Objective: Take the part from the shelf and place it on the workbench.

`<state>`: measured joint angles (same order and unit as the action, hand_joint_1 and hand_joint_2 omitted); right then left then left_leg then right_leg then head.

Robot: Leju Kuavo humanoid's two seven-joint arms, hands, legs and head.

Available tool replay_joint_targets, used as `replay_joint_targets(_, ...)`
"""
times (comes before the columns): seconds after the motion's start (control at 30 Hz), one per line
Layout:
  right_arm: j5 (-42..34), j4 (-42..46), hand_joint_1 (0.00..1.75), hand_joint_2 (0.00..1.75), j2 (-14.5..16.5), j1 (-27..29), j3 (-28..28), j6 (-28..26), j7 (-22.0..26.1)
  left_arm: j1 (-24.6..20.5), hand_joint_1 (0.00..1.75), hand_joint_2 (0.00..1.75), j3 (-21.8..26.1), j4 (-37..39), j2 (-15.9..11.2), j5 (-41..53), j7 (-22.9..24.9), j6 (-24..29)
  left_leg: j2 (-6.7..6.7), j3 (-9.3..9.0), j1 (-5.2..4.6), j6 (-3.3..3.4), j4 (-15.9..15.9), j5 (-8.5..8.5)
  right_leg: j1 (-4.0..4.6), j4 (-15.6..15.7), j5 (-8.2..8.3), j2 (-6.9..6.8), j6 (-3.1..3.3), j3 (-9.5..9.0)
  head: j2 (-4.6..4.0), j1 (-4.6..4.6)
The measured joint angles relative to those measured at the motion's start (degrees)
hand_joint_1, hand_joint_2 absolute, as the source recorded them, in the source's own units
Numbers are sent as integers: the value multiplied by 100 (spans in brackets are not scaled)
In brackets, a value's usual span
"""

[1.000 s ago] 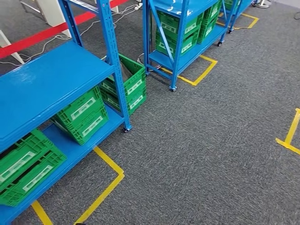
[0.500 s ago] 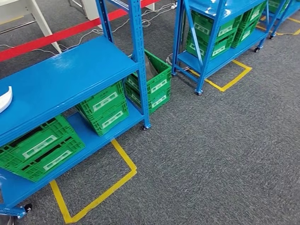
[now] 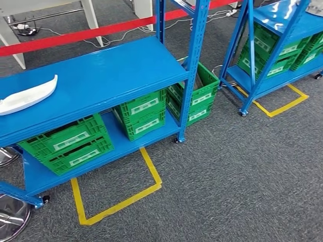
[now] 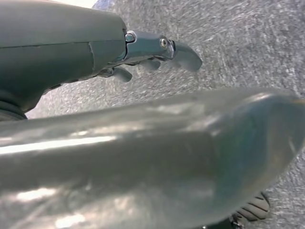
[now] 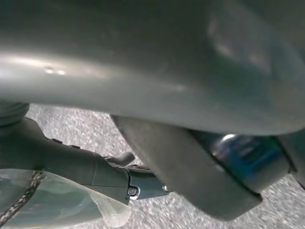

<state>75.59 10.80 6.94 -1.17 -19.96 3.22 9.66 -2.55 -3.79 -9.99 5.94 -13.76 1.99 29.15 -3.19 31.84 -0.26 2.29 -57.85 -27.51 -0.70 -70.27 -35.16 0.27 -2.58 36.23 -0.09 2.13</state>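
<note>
A long white curved part (image 3: pixel 28 95) lies on the middle board of the blue shelf (image 3: pixel 110 70), at the far left of the head view. In the left wrist view my left hand (image 4: pixel 151 52) hangs over grey carpet, fingers stretched out and apart, holding nothing. My right hand (image 5: pixel 118 174) also hangs above the carpet in the right wrist view, partly hidden behind a grey body part, with nothing seen in it. Both hands are far from the part.
Green crates (image 3: pixel 143 113) sit on the shelf's bottom board, and two more (image 3: pixel 192 96), stacked, stand behind its post. A second blue rack (image 3: pixel 274 45) with crates stands to the right. Yellow floor tape (image 3: pixel 118 201) marks the shelf's bay. A round metal base (image 3: pixel 11 217) sits at lower left.
The camera has swung left, so the whole scene has slid to the right. The white part has come further into view on the shelf board.
</note>
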Motion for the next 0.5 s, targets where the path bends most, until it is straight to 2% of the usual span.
replay_joint_targets(0.03,-38,0,0,0,-13,7,-7,-3,18,0,0,0,-3,0,-1,53,6,-19,-79,-7,8,-19,-12,-13,-18,386,251,95,-4,-131,0,1)
replay_joint_targets(0.07,-81,-3,0,0,-25,15,-18,-5,34,-7,0,0,-10,0,-3,105,8,-35,-157,-3,7,-46,-37,-30,-41,757,421,255,-6,-273,0,2)
replay_joint_targets(0.1,-134,-6,0,0,-37,22,-41,-7,47,-15,0,0,-23,0,-5,160,8,-54,-230,15,8,-79,-58,-38,-59,1016,514,389,5,-389,0,0)
replay_joint_targets(0.13,-182,-9,0,0,-49,25,-70,-8,57,-19,0,0,-39,0,-6,207,4,-72,-294,41,11,-113,-72,-37,-67,1140,527,486,25,-452,0,-1)
replay_joint_targets(0.17,-222,-11,0,0,-65,26,-99,-7,65,-18,0,0,-54,0,-8,249,-7,-92,-364,66,19,-152,-75,-25,-62,1166,505,505,57,-481,0,-5)
replay_joint_targets(0.2,-256,-10,0,0,-83,23,-130,-8,68,-11,0,0,-66,0,-13,281,-28,-112,-425,85,32,-188,-69,-12,-60,1173,516,436,99,-499,0,-6)
replay_joint_targets(0.23,-278,-10,0,0,-106,22,-155,-12,68,-2,0,0,-75,0,-18,305,-57,-129,-388,100,35,-222,-85,-21,-60,1192,529,365,137,-512,0,-8)
replay_joint_targets(0.3,-329,-9,0,0,-147,27,-205,-27,69,-2,0,0,-106,0,-22,365,-111,-157,-109,224,28,-287,-347,-191,-68,1234,543,198,217,-541,0,-44)
replay_joint_targets(0.33,-360,-9,0,0,-167,31,-236,-41,67,-10,0,0,-133,0,-15,407,-130,-165,75,362,29,-313,-641,-354,-60,1242,538,105,244,-550,0,-65)
replay_joint_targets(0.37,-401,-9,0,0,-182,34,-272,-68,54,-18,0,0,-169,0,-2,464,-141,-170,184,549,37,-337,-1027,-536,-53,1243,527,8,267,-553,0,-82)
replay_joint_targets(0.4,-440,-9,0,0,-178,35,-313,-132,9,-23,0,0,-215,0,18,539,-136,-166,229,727,50,-355,-1388,-674,-46,1242,517,-93,276,-556,0,-86)
replay_joint_targets(0.43,-478,-9,0,0,-148,32,-352,-231,-54,-20,0,0,-270,0,39,618,-109,-156,248,840,62,-366,-1623,-724,-41,1242,507,-187,283,-560,0,-85)
replay_joint_targets(0.47,-514,-8,0,0,-94,14,-389,-345,-136,-11,0,0,-327,0,62,700,-65,-141,263,852,70,-371,-1653,-662,-37,1241,498,-270,285,-567,0,-85)
replay_joint_targets(0.5,-541,-8,0,0,-16,-12,-420,-454,-227,-3,0,0,-385,0,82,776,-11,-126,285,750,74,-366,-1458,-505,-32,1241,488,-340,281,-581,0,-86)
